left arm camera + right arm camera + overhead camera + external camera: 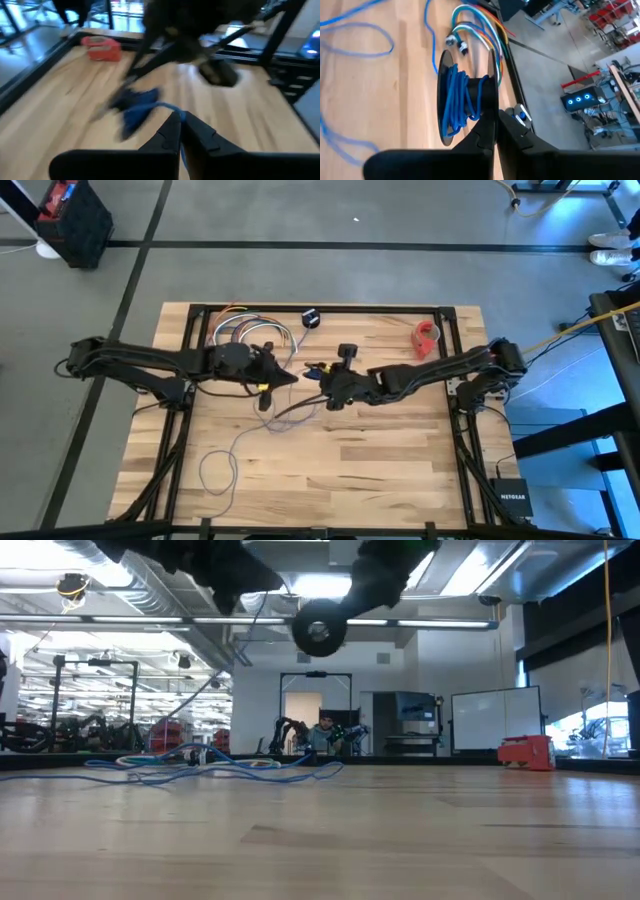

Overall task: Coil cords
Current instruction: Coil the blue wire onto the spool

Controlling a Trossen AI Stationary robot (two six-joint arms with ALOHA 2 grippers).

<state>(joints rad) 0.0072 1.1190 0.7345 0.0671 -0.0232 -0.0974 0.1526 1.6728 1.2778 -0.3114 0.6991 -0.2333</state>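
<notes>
I am looking down at the wooden table [400, 470]. Both arms are reaching in toward the middle, near the far side. The left gripper [288, 377] and the right gripper [322, 382] are sitting close together, up above the wood.

The left gripper [179, 119] is squeezing its two fingers tight together. It is pinching the thin blue cord [167, 106] right at its tips.

The right gripper [495, 119] is pressing its fingers together too. It is gripping the edge of the round black disc [487, 92] at the cord's end. Part of the cord [456, 97] is winding round that disc in many loops. From table height, the disc [318, 632] is hanging up in the air under the arms.

The rest of the cord [216, 472] is lying loose on the table. It is trailing from under the left gripper toward the near left side in big lazy loops.

A bunch of coloured wires [245, 332] is lying by the far edge, beside the left arm. Another small black disc [310, 318] is sitting just next to them. A red roll [428, 335] is sitting farther right, by the right arm.
</notes>
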